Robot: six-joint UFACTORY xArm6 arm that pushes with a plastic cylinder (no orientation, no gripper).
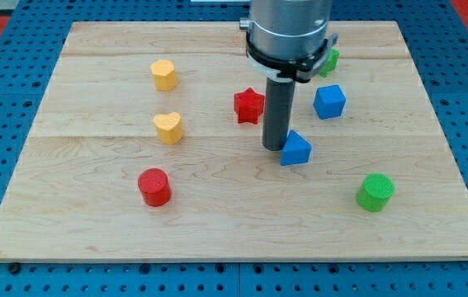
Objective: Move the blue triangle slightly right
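Observation:
The blue triangle (296, 150) lies on the wooden board (93, 223) a little right of the middle. My tip (275, 147) stands at the triangle's left side, touching or nearly touching it. The rod rises from there to the arm's grey body (290, 29) at the view's top.
A blue cube (329, 101) sits up and right of the triangle. A red star (249, 106) is up and left of my tip. A green block (330, 59) is half hidden behind the arm. A green cylinder (375, 191), a red cylinder (154, 186), a yellow heart (168, 127) and a yellow hexagon (164, 74) lie around.

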